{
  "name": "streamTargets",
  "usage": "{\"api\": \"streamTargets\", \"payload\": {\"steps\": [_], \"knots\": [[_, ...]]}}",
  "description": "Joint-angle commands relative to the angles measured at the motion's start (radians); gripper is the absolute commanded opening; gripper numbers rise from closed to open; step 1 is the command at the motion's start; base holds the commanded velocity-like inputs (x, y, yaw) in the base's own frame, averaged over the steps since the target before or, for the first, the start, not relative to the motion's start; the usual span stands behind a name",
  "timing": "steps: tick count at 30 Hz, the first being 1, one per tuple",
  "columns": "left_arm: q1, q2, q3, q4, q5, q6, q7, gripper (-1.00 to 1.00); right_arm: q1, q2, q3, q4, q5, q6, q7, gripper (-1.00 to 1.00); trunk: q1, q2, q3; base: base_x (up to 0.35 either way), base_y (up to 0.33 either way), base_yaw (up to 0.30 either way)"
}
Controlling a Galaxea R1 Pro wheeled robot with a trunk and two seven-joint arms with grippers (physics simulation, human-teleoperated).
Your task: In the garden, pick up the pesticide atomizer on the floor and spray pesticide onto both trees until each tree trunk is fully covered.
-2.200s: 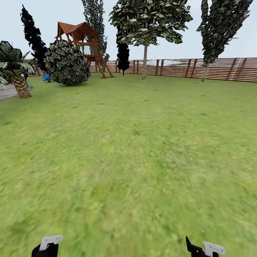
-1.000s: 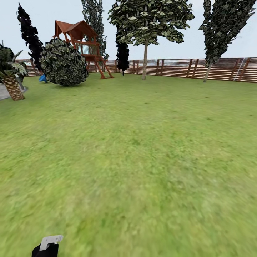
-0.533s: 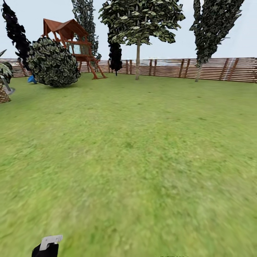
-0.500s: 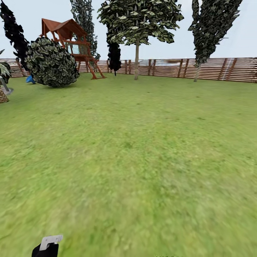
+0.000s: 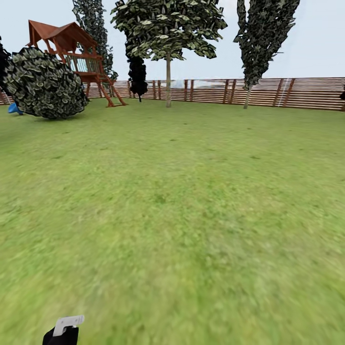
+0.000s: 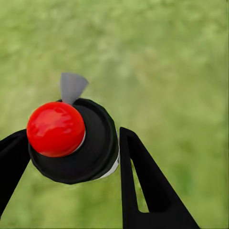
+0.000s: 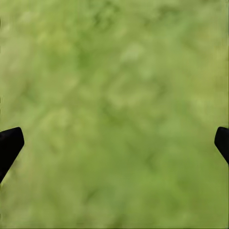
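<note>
The pesticide atomizer (image 6: 71, 143), a small black bottle with a round red top, sits between the two black fingers of my left gripper (image 6: 71, 136), which is shut on it above the grass. My right gripper (image 7: 114, 143) is open wide over bare lawn, with nothing between its fingers. In the head view a tree (image 5: 168, 84) with a pale straight trunk stands far ahead by the fence. A second tree (image 5: 247, 96) stands to its right. A bit of my left arm (image 5: 60, 335) shows at the bottom edge.
Green lawn (image 5: 182, 206) stretches to a brown slat fence (image 5: 306, 93). A round dark bush (image 5: 43, 84) and a red wooden playhouse (image 5: 76, 52) stand at the far left. A near-black narrow tree (image 5: 138, 76) stands by the fence.
The head view has swung to the right, so the bush, playhouse and trees sit further left and the palm has left the picture. The right gripper dropped out of the head view.
</note>
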Motion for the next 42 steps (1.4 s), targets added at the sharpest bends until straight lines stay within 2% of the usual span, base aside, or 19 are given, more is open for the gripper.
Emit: {"api": "streamTargets", "payload": {"steps": [1,42], "knots": [[0.0,0.0,0.0,0.0,0.0,0.0,0.0,-1.0,0.0,0.001,0.0,0.001,0.0,0.0,0.0,1.0,0.0,0.0,0.0,0.337,0.0,-0.003],[0.0,0.001,0.0,0.0,0.0,-0.001,0.0,-1.0,0.0,-0.001,-0.001,0.006,-0.001,-0.001,0.0,1.0,0.0,0.0,0.0,0.338,0.0,0.0]]}}
